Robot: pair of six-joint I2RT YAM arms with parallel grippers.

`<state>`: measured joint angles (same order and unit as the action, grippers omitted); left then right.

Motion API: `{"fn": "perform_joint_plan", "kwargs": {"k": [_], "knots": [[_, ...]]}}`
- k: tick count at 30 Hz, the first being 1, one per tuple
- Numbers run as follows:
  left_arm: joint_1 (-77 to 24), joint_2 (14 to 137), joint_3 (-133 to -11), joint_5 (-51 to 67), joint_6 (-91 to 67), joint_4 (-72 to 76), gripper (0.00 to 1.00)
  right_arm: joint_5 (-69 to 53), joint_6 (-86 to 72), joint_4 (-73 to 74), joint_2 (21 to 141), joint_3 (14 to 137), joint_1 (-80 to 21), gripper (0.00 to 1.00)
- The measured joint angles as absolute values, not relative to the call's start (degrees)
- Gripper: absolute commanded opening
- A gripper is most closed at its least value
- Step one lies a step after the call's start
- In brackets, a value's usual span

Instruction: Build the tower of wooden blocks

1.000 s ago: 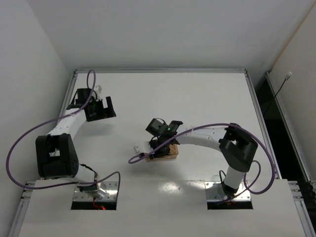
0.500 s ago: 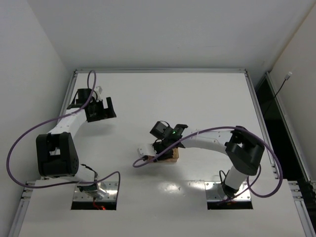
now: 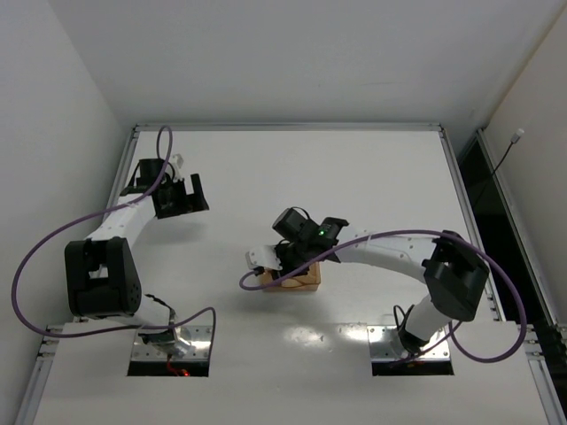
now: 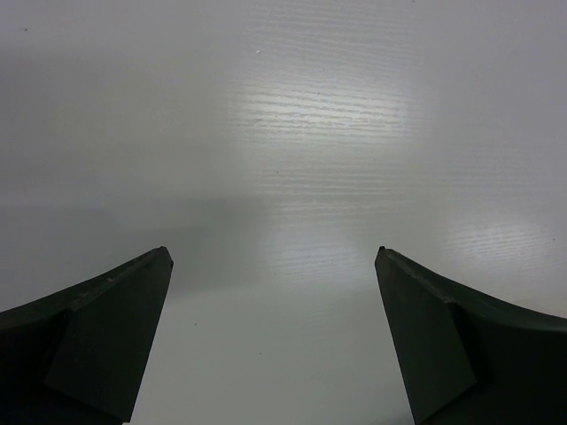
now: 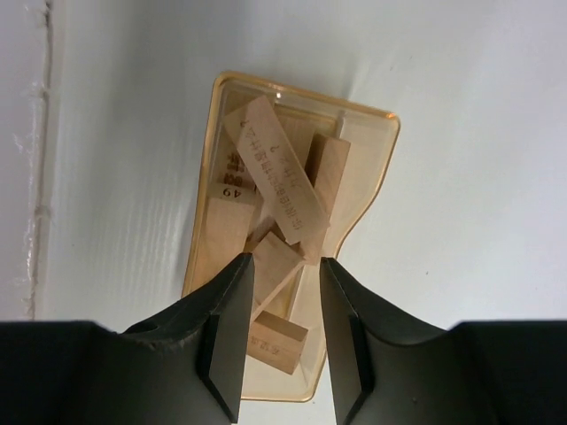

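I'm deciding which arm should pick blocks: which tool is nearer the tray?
Right. The right tool hangs directly over the tray, fingers straddling the blocks in it. The left tool is far off to the tray's left, over the table.

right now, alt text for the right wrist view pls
The right gripper, jaws partly open, hangs over a translucent orange-tan tray holding a loose jumble of wood blocks. One printed block lies diagonally on top; the tray sits on a white table.
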<state>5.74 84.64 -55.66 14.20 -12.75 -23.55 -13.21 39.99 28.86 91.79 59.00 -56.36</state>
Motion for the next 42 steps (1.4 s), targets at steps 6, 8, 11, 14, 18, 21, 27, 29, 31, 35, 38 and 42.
{"fn": "perform_joint_plan", "kwargs": {"k": [6, 8, 11, 14, 18, 21, 27, 29, 31, 35, 38, 42], "knots": [[5.74, 84.64, -55.66, 14.17, -12.75, -23.49, 1.0, -17.3, 39.13, 31.79, 91.64, 61.6, -56.66, 0.43], [5.74, 84.64, -55.66, 14.17, -12.75, -23.51, 1.0, -18.63, 38.96, 33.06, 91.64, 61.6, -57.23, 0.46], [5.74, 84.64, -55.66, 14.17, -12.75, -23.49, 1.0, -20.1, 38.94, 35.05, 91.64, 61.56, -58.72, 0.48], [5.74, 84.64, -55.66, 14.17, -12.75, -23.49, 1.0, -20.49, 38.81, 35.33, 91.22, 60.49, -60.31, 0.48], [5.74, 84.64, -55.66, 14.17, -12.75, -23.49, 1.0, -20.58, 38.52, 35.66, 90.94, 58.67, -61.65, 0.48], [5.74, 84.64, -55.66, 14.17, -12.75, -23.49, 1.0, -20.58, 37.82, 35.57, 91.02, 58.57, -61.65, 0.47], [5.74, 84.64, -55.66, 14.17, -12.75, -23.49, 1.0, -20.01, 34.65, 33.54, 93.08, 58.61, -61.25, 0.43], [5.74, 84.64, -55.66, 14.17, -12.75, -23.49, 1.0, -19.86, 34.06, 32.88, 93.36, 58.63, -61.19, 0.43], [5.74, 84.64, -55.66, 14.17, -12.75, -23.49, 1.0, -19.64, 33.74, 32.4, 93.73, 58.65, -60.88, 0.42], [5.74, 84.64, -55.66, 14.17, -12.75, -23.49, 1.0, -19.4, 32.97, 31.57, 94.94, 58.65, -60.84, 0.4], [5.74, 84.66, -55.66, 14.17, -12.75, -23.49, 1.0, -18.85, 32.56, 30.87, 96.27, 58.63, -60.84, 0.39], [5.74, 84.86, -55.66, 14.17, -12.75, -23.49, 1.0, -18.02, 32.23, 29.41, 97.91, 58.61, -60.82, 0.32]]}}
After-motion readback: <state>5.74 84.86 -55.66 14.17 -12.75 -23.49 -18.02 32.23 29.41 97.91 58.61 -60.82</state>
